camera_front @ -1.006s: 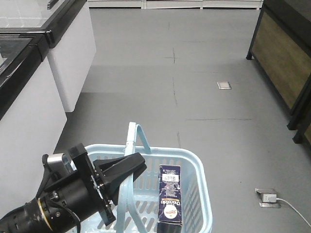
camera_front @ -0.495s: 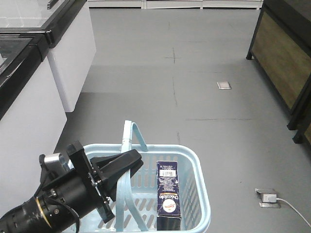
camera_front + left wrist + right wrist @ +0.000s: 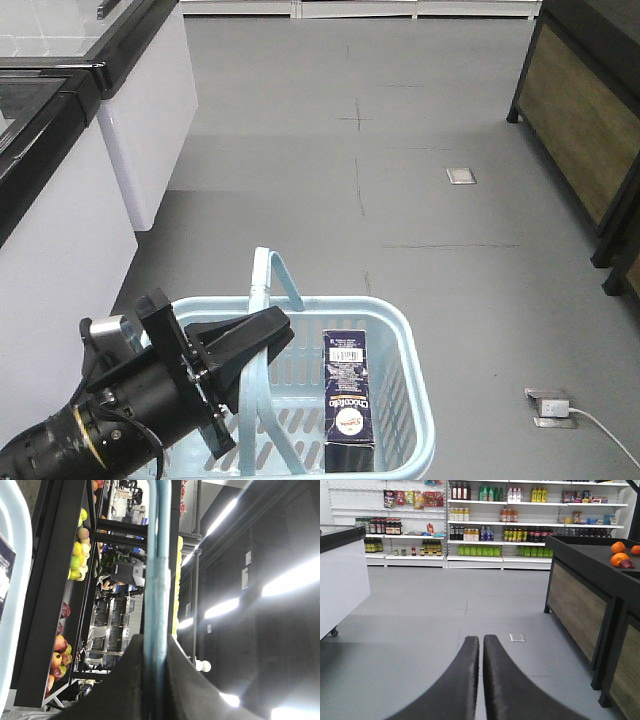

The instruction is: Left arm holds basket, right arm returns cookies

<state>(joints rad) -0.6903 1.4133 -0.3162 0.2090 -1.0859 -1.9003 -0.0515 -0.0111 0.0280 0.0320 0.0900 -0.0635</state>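
Note:
The light blue basket (image 3: 410, 345) hangs low in the front view by one raised swing handle (image 3: 262, 300). My left gripper (image 3: 268, 345) is shut on that handle, and in the left wrist view the handle bar (image 3: 159, 555) runs up from between the black fingers of the left gripper (image 3: 156, 647). The navy cookies box (image 3: 349, 395) lies flat inside the basket on its right side, barcode label at the far end. My right gripper (image 3: 481, 642) shows only in its own wrist view, shut with nothing between its fingers, pointing along the grey floor.
White freezer cabinets (image 3: 60, 200) line the left. Dark wood-panelled display stands (image 3: 580, 110) line the right, with oranges (image 3: 619, 555) on top. A floor socket with a cable (image 3: 551, 407) lies at lower right. Stocked shelves (image 3: 520, 530) stand across the aisle's far end.
The basket, its handle and the cookies box shifted slightly up and left in the front view with the left arm, then stayed almost still over the last half second.

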